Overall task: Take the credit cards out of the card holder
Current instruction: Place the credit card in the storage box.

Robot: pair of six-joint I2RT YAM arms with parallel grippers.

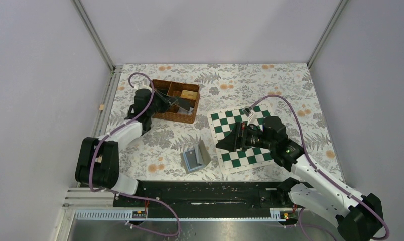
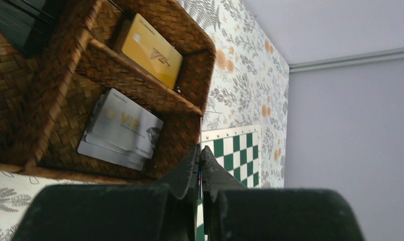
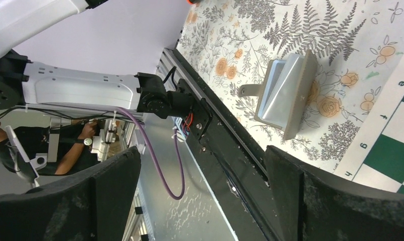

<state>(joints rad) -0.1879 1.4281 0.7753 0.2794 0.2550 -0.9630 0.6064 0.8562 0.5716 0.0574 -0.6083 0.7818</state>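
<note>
Card holder [image 1: 195, 156] half-open, spine running away from me, just left of right gripper [image 3: 199, 170], jaws wide, empty. Left gripper [image 2: 199, 149] shut over wicker basket [image 1: 174, 118], farther.

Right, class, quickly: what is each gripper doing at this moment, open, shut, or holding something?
Left gripper: shut, holding a card.
Right gripper: open, nothing held.

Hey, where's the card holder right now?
In the top view the card holder sits part open on the flowered table, near the middle of its front edge, just left of the chessboard and well in front of the wicker basket.
</note>
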